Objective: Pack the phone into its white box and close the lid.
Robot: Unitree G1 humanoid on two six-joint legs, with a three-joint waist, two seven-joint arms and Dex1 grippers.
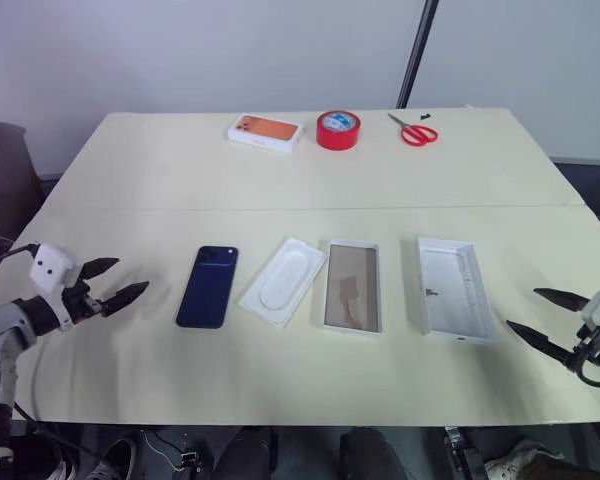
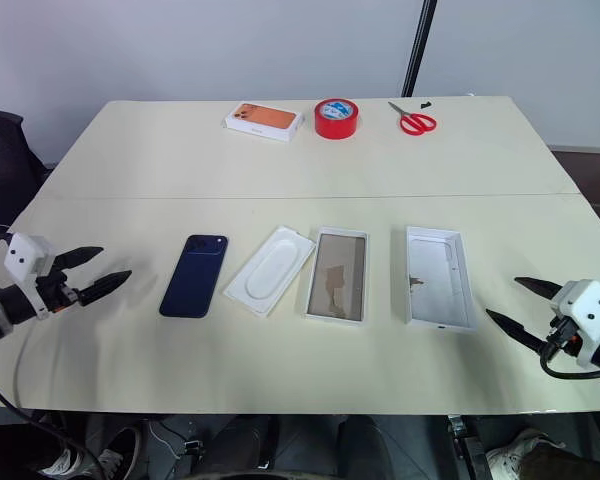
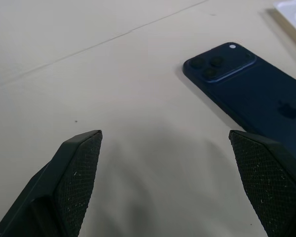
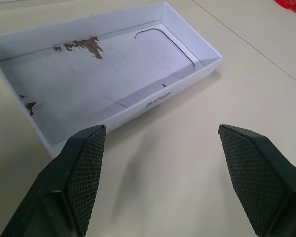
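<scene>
Left claw point(image 1: 123, 280): jaws wide, holding nothing, hovering low over the desk point(image 1: 160, 170) just beside the phone.
Right claw point(image 1: 536, 313): jaws wide too, empty, near the lid's outer side, not touching it.
Phone point(image 1: 208, 286): lying flat, back up, camera cluster at the far end; leftmost of the four pieces in the row.
Insert point(image 1: 283, 281): flat white piece with oval recess, between phone and white box, tilted.
White box point(image 1: 353, 286): open tray, brownish floor, right of the insert, nothing in it.
Lid point(image 1: 453, 288): lying open side up, right of the white box, apart from it, dark marks inside.
Far edge: orange-topped box point(image 1: 265, 131), red tape roll point(image 1: 338, 130), scissors point(image 1: 414, 131); well apart from my work.
Stage: I judge nothing packed yet; phone pickup comes first.
Risk 1: phone is thin, glossy, flat on the desk; my fingers may slide over it or push it into the insert rather than get under an edge.
Risk 2: tray is barely larger than the phone; a skewed drop leaves a corner on the rim.
Risk 3: lid must be flipped over; a weak grip on its thin wall could drop it.
Risk 4: light tray may skid when the lid presses on.
</scene>
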